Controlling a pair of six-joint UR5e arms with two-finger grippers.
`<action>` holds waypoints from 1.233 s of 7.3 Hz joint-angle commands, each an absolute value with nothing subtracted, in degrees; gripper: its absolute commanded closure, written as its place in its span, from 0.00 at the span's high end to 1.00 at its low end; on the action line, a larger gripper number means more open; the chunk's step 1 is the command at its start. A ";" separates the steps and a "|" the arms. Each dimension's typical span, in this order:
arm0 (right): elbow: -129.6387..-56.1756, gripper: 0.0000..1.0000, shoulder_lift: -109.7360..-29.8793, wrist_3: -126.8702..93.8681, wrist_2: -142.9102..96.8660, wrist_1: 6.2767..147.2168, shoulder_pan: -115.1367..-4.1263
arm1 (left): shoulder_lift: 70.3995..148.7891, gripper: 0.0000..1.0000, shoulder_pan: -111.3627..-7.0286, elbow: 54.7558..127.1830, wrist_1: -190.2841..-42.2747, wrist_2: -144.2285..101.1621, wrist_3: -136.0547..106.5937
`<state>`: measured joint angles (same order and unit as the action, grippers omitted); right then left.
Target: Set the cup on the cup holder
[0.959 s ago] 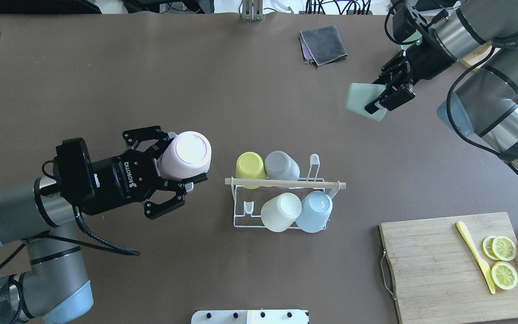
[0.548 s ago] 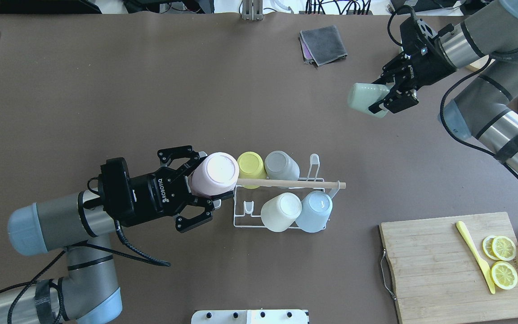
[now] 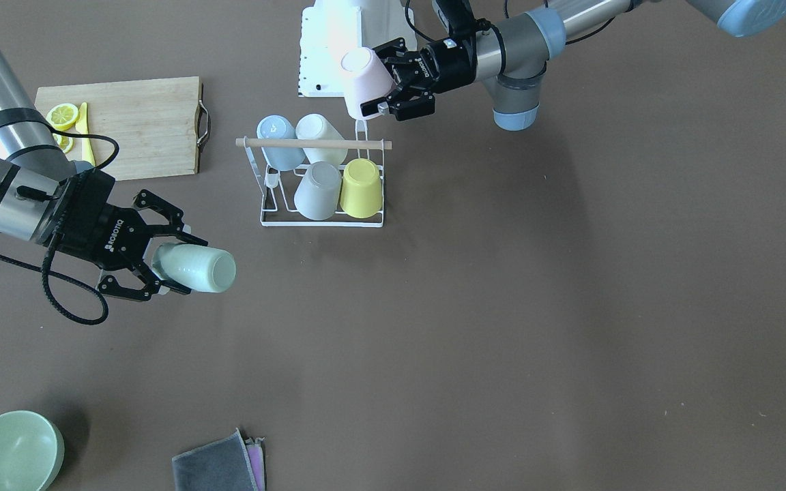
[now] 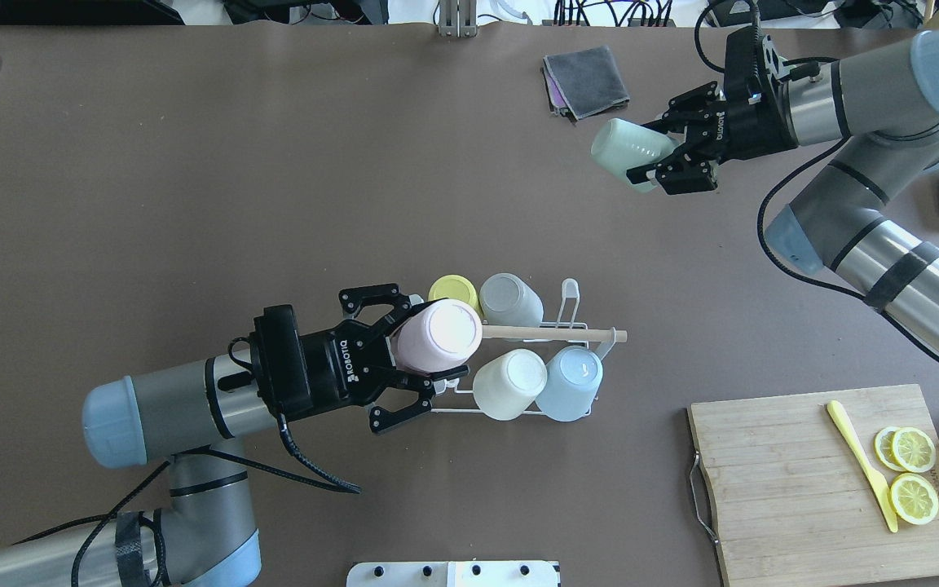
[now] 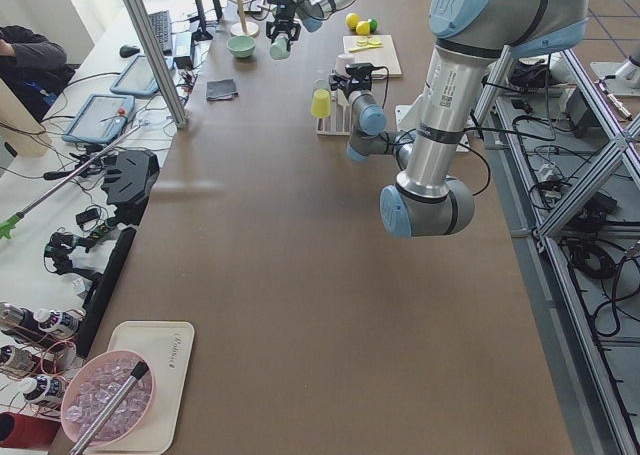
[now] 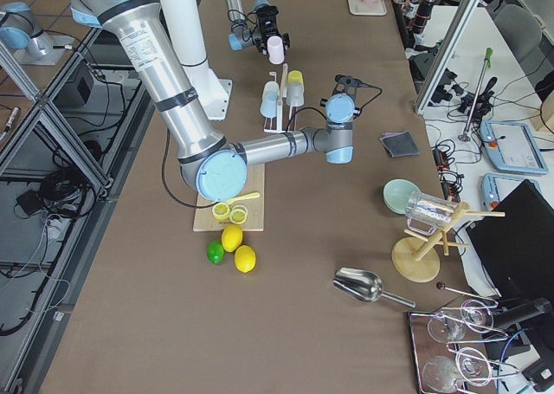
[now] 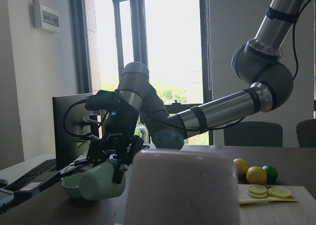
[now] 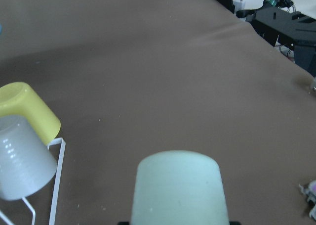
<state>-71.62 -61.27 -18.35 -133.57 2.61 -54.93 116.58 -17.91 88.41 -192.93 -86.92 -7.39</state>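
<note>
Across the worktop in the front-facing view, the left gripper (image 3: 385, 80) has its fingers clenched on a pale pink plastic cup (image 3: 364, 80). The cup is held bottom-up and tilted above one end of the small white wire cup holder (image 3: 323, 224). A bare wire prong (image 3: 362, 126) shows just under the cup's mouth. Well apart, at the view's left, the right gripper (image 3: 169, 264) grasps a mint green cup (image 3: 200, 269) held on its side in the air.

From overhead, the pink cup covers the holder's left end and the left tip of its wooden dowel bar (image 4: 555, 333). A yellow cup (image 4: 451, 287), a grey cup (image 4: 510, 299), a white cup (image 4: 510, 383) and a pale blue cup (image 4: 571, 383) already sit on prongs.

On the left wrist camera the pink cup fills the lower foreground, blurred, and its mouth and the prong are hidden. The right wrist camera shows the mint cup close up.

The step in hand looks to be seating the pink cup. It would go best by lining the mouth over the prong and sliding down along its slant. The cup should stay clear of the dowel and the white cup beside it. The fingers should loosen only once the cup hangs on the wire.
</note>
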 commanded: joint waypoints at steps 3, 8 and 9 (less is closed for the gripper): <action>-71.37 0.17 -61.52 -28.02 -118.49 -13.58 -47.39 | 117.33 0.08 -16.17 85.96 -192.04 -87.36 -3.36; -75.22 0.16 -65.82 -31.29 -106.01 -22.32 -40.96 | 117.86 0.12 -15.56 84.99 -192.13 -87.19 -3.25; -77.84 0.16 -67.66 -31.03 -103.56 -22.32 -39.30 | 117.86 0.14 -15.56 84.73 -192.04 -86.93 -3.25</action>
